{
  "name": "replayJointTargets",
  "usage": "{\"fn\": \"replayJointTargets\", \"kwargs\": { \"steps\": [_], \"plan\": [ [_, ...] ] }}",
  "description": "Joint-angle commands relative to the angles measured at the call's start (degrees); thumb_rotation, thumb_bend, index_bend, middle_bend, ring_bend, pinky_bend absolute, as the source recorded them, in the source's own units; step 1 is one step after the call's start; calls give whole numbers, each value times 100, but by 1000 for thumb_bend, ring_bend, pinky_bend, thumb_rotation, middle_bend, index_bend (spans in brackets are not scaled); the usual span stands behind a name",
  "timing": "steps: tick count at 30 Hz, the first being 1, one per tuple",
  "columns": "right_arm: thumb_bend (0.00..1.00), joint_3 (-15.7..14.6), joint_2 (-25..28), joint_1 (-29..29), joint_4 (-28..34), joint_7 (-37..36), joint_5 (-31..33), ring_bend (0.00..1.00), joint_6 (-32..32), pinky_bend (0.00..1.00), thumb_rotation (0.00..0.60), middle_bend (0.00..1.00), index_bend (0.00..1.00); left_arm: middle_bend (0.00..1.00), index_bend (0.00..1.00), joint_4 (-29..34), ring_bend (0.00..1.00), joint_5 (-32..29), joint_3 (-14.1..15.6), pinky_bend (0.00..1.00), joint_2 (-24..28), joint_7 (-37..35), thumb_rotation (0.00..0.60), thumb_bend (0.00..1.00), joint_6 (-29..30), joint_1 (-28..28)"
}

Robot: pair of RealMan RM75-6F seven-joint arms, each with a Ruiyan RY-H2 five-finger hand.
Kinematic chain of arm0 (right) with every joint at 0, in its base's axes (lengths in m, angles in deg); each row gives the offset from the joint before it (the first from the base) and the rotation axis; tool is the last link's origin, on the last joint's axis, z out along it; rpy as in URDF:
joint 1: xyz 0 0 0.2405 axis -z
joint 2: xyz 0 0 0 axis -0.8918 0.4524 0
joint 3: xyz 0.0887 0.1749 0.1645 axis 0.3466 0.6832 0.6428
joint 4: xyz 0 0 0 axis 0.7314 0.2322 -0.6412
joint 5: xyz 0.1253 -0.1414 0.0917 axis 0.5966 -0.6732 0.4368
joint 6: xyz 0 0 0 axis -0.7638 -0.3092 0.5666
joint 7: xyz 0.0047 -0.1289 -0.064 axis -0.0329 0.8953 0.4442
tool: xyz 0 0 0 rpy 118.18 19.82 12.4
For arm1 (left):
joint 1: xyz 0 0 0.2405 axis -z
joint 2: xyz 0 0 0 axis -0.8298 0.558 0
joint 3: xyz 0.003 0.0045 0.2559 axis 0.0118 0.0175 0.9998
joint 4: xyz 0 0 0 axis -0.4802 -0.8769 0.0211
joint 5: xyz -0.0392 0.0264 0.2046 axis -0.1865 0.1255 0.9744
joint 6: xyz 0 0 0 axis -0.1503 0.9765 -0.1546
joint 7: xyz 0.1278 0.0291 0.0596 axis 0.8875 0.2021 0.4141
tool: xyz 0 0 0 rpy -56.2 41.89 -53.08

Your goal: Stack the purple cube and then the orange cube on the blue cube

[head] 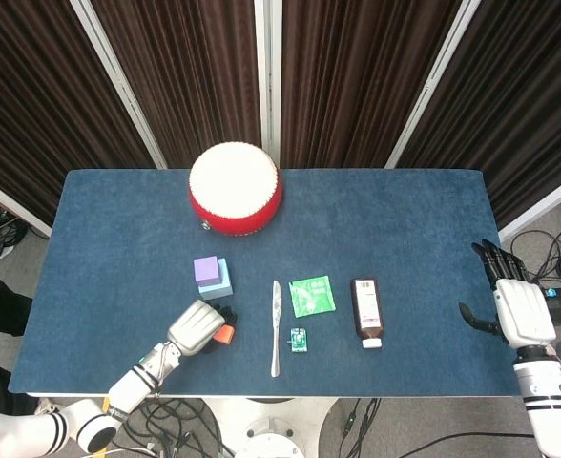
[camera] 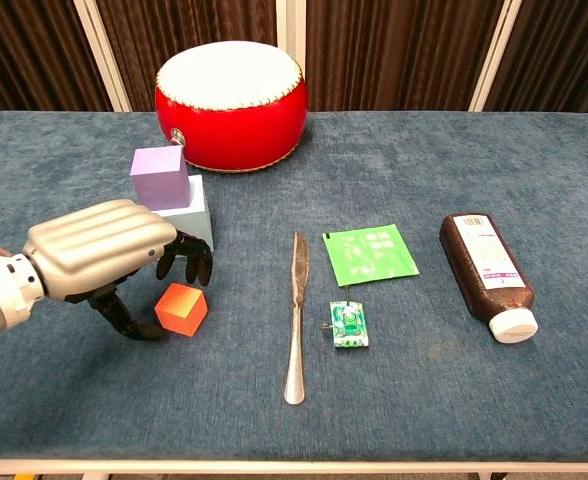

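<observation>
Orange cube (camera: pixel 180 308) sits on the blue tabletop (camera: pixel 414 410), front left, one corner turned toward the chest camera. Left robot hand (camera: pixel 109 248) arches over it, palm down: thumb low at the cube's left side, dark fingertips (camera: pixel 196 262) hanging just above its far top edge. Cannot tell from either view whether thumb or fingers actually touch it; the cube rests on the cloth, not lifted. Head view shows only a sliver of orange (head: pixel 223 335) past the knuckles of the left robot hand (head: pixel 194 327).

Purple cube (camera: pixel 159 176) is already on the blue cube (camera: pixel 193 219), set toward its left rear corner, slightly overhanging. The stack stands just behind the left robot hand, close to the fingers but apart from them. Same pair in the head view: purple cube (head: pixel 206 269), blue cube (head: pixel 221 282).

Red drum (camera: pixel 230 103) with white skin stands behind the stack, near the far edge.

Right of the orange cube: a butter knife (camera: pixel 295 318) lying lengthwise, blade away. Beyond it a green packet (camera: pixel 370 252), with a small green circuit board (camera: pixel 348 326) just in front of it. Farther right a brown bottle (camera: pixel 488 272) lies on its side, white cap toward the front.

Right robot hand (head: pixel 512 307) hangs off the tabletop's right edge, fingers extended and apart, holding nothing.
</observation>
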Motion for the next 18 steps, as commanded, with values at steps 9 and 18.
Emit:
{"fn": "replayJointTargets", "kwargs": {
  "steps": [9,18],
  "plan": [
    [217,-1,-8,-13,-12,21,34,0,-18,0,600,0,0,575,481,-70,531,6,13,630,-67,-53,600,197,25,22],
    [217,2,-15,-30,-18,44,64,0,-37,0,600,0,0,590,493,-130,531,-23,5,632,-126,-121,600,218,-12,57]
  ]
}}
